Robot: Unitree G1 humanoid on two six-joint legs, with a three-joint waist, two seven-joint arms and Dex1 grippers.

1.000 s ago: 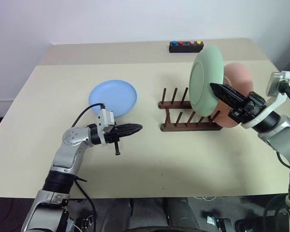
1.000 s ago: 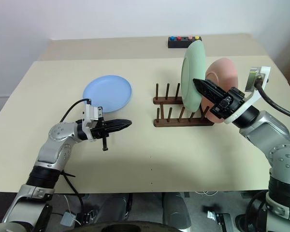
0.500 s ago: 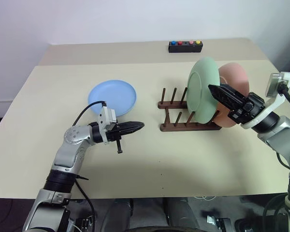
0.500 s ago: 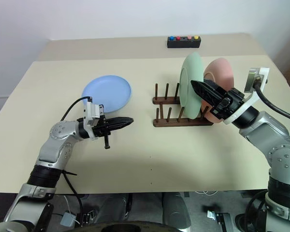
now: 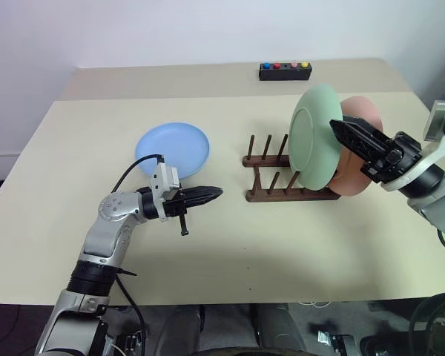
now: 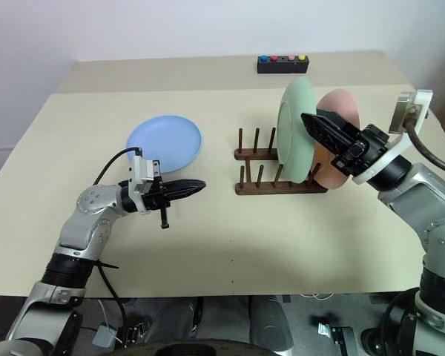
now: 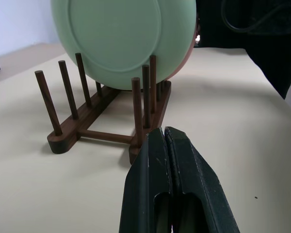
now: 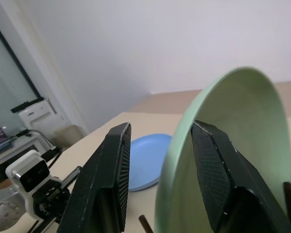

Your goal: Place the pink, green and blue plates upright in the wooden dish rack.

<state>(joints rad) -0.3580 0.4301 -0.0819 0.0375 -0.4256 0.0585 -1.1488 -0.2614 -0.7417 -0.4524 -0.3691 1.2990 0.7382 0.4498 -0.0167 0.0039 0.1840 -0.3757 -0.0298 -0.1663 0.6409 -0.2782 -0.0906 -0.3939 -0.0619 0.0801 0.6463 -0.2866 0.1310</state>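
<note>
I see the green plate (image 5: 316, 136) upright in the wooden dish rack (image 5: 289, 178), the pink plate (image 5: 360, 152) upright just behind it, the blue plate (image 5: 173, 149) flat on the worktop (image 5: 282, 252) well apart. My right gripper (image 8: 160, 170) stands spread astride the green plate's rim; my left gripper (image 7: 165, 145), pressed together, hovers empty facing the rack

A beige table (image 5: 297, 252) stands against a plain white wall (image 5: 208, 30), evenly lit.
</note>
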